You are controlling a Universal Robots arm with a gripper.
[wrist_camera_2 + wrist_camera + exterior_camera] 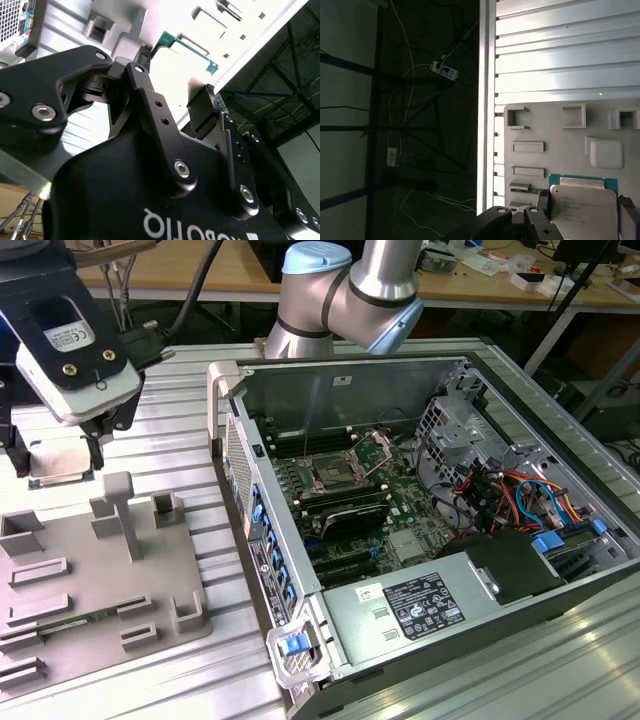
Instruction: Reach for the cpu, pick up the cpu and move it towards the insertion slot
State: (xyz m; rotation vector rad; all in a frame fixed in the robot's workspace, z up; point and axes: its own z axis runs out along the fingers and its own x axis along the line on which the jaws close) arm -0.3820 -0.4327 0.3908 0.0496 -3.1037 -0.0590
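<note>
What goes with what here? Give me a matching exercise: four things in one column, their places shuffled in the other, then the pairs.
Things
1. cpu
2. insertion slot
3. gripper
4. fixture tray

Places
A. on the green motherboard inside the open computer case
B. flat on the slatted table, to the exterior view's left of the case
C. hanging in the air, holding the cpu
D. held between the gripper's fingers, silvery top up

Pairs: 1-D, 2-A, 3-C, 4-B
</note>
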